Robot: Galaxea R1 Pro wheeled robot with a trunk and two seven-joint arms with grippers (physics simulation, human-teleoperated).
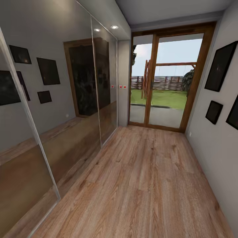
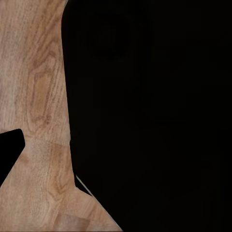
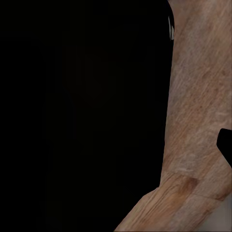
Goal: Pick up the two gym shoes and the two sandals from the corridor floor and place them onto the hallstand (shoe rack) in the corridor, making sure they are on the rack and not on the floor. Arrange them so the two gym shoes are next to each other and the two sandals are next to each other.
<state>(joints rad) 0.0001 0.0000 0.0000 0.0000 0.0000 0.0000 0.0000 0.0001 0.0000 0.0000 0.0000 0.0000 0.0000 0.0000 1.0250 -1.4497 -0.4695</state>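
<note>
I faced bare corridor floor (image 1: pixel 148 185) toward the glass door (image 1: pixel 165 82) at upper centre, my grippers' openness untellable, expecting light shoes

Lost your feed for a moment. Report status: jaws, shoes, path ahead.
Jaws: cannot tell from either wrist view, dark shapes over wood floor. Corridor floor ahead, running to the glass door. Mirrored wall panels on the left, framed pictures on the right wall.
</note>
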